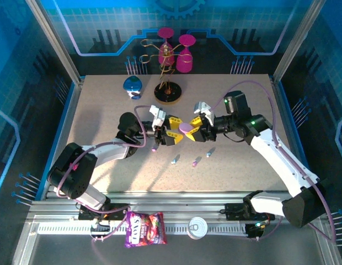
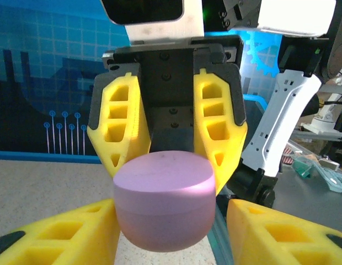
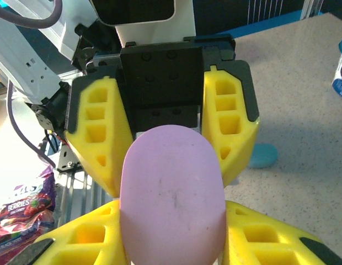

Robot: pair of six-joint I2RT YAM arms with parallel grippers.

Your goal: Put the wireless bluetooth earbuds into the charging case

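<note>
The wireless bluetooth earbuds (image 1: 195, 162) are all out of their case, folks! High above the table (image 1: 105, 110), two arms meet nose to nose at centre. The right gripper (image 3: 174, 212) has its yellow fingers tight on both flanks of the closed pink-purple charging case (image 1: 186, 128), a firm pinch. The left gripper (image 2: 171, 210) straddles the other end. Its wrist view shows a sliver of gap at one finger, so not pinching yet. The overhead view adds four earbuds, loose on the table just nearside of the fingers, touching neither.
</note>
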